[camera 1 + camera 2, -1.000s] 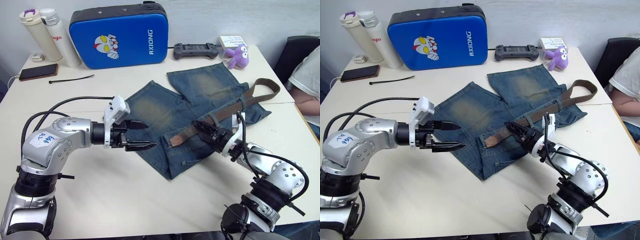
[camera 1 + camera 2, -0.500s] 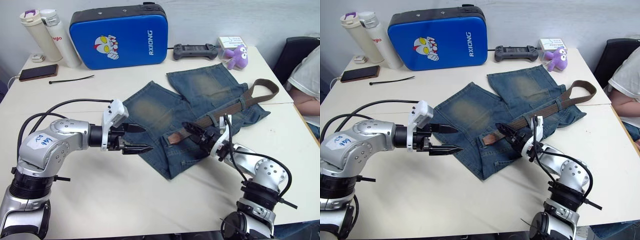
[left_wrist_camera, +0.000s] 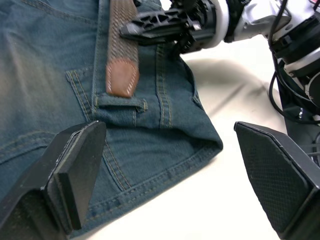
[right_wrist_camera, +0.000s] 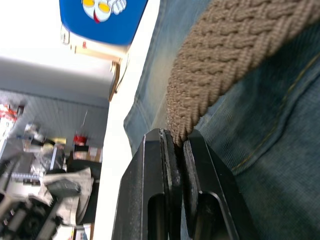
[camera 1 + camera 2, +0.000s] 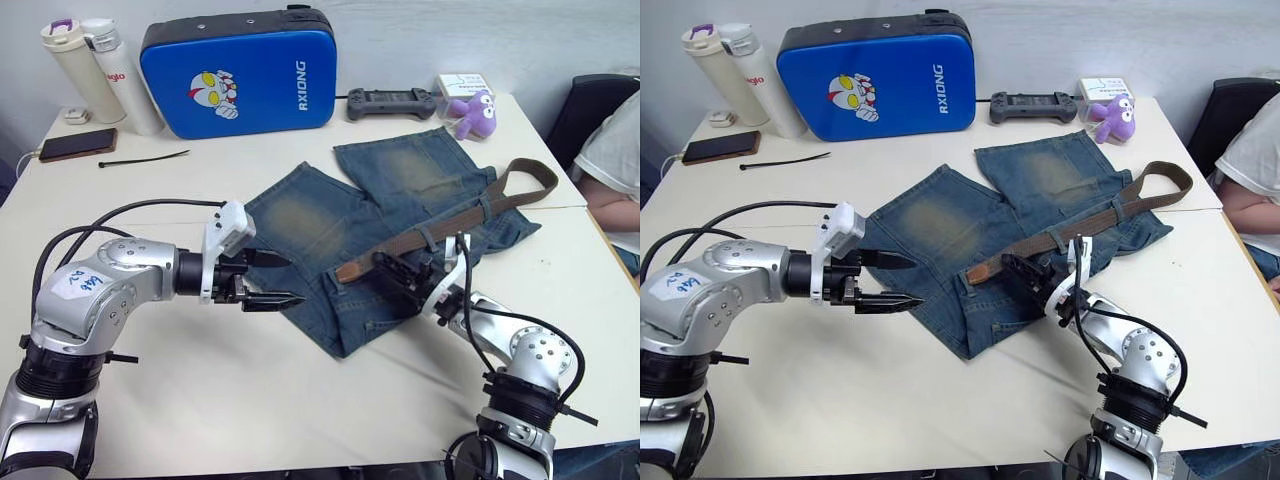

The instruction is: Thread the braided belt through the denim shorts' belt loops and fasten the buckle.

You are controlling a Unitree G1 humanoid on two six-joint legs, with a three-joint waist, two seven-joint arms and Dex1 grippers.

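Centrally, one pair of denim shorts (image 5: 400, 215) carries one braided belt (image 5: 450, 225). Right gripper (image 5: 392, 271) pinches the belt near its tan tip; left gripper (image 5: 272, 279) gapes wide beside the shorts. Blue case (image 5: 238, 70) reads "RXIONG".

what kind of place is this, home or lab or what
Probably an office or lab workspace rather than a home: a plain white table holds a handheld controller, a smartphone and two flasks, and a person sits in a chair at the table's edge.
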